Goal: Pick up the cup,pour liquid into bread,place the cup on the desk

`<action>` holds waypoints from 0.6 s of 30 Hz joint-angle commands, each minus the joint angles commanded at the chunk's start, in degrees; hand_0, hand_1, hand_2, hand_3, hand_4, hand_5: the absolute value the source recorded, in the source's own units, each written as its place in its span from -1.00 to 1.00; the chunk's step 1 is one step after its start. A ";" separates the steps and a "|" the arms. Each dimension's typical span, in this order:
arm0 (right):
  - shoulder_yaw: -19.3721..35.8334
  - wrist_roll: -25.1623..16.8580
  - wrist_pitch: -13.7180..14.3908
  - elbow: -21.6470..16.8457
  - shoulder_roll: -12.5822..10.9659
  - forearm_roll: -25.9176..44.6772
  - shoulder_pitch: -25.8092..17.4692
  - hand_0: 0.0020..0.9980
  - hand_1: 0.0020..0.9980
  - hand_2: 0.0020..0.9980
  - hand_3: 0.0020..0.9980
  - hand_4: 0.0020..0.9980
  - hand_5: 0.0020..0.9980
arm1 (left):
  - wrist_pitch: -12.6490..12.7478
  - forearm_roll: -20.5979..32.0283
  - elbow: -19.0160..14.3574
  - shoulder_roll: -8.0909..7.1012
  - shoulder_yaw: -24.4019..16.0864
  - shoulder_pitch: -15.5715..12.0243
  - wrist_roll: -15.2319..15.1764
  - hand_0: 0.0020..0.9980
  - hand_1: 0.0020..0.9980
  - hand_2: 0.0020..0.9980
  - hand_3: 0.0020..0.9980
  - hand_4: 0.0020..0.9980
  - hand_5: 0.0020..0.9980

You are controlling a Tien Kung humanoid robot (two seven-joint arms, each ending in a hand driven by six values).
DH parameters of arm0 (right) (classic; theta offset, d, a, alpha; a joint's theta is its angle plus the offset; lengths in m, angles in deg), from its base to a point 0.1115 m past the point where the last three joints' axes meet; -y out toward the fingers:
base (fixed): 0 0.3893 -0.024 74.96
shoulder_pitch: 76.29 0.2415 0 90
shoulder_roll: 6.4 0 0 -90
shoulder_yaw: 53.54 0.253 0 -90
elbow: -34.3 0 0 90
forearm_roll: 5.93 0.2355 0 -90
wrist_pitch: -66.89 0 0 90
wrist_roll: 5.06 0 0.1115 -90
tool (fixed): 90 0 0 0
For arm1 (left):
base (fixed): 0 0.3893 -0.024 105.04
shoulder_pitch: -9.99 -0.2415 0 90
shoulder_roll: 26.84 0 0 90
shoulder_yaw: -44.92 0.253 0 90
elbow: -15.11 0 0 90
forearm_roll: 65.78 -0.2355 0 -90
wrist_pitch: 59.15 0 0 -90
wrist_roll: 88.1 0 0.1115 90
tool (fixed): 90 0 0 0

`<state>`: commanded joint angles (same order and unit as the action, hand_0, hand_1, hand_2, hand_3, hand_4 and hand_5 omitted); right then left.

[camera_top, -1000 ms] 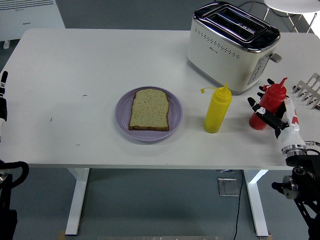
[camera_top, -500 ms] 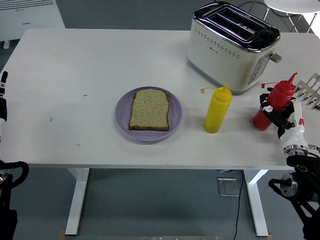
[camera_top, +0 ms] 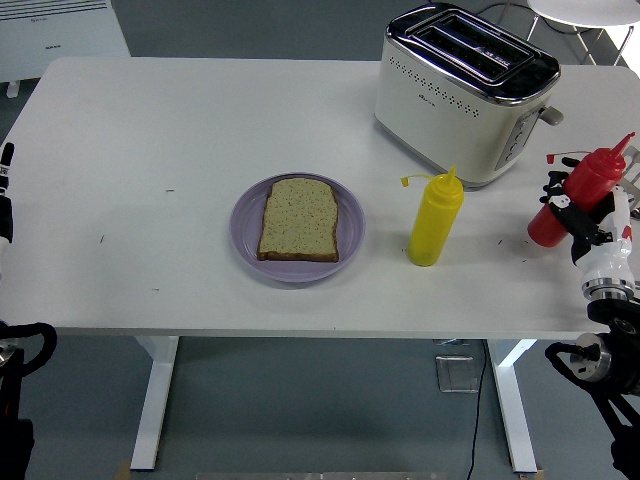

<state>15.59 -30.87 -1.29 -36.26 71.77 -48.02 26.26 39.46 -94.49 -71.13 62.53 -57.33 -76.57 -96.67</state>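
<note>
No cup is in view; there is a red squeeze bottle point(camera_top: 583, 193) at the table's right edge. It leans with its nozzle up and to the right. My right hand point(camera_top: 577, 217) is shut on its lower half, fingers wrapped around the body. A slice of bread point(camera_top: 299, 219) lies on a purple plate point(camera_top: 247, 248) at the table's middle, well left of the hand. My left arm point(camera_top: 5, 205) rests at the picture's left edge.
A yellow squeeze bottle point(camera_top: 435, 220) stands upright between the plate and the red bottle. A cream and chrome toaster point(camera_top: 460, 95) sits behind it at the back right. The white table point(camera_top: 150, 130) stretches left of the plate.
My right hand has carried the red bottle to the right and slightly up, away from the yellow bottle, and the bottle now leans further right. The left arm has not moved.
</note>
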 joint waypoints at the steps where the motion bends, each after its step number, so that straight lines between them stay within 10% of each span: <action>1: 0.20 0.09 0.15 -0.49 -0.11 -0.25 -0.02 -0.37 -0.39 -0.19 0.01 0.10 -0.96 | 0.00 0.00 -0.01 0.00 0.00 0.00 0.00 0.60 0.52 0.51 0.46 -0.10 1.00; 18: 0.39 8.13 6.62 -15.96 -9.30 -23.78 6.53 -0.64 -0.56 -0.31 -0.03 -0.24 -0.80 | 0.01 0.00 -0.04 -0.01 -0.06 -0.11 -0.01 0.60 0.52 0.51 0.47 -0.10 1.00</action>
<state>15.98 -22.75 5.33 -52.22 62.47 -71.80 32.79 39.47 -94.50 -71.17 62.52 -57.39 -76.68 -96.68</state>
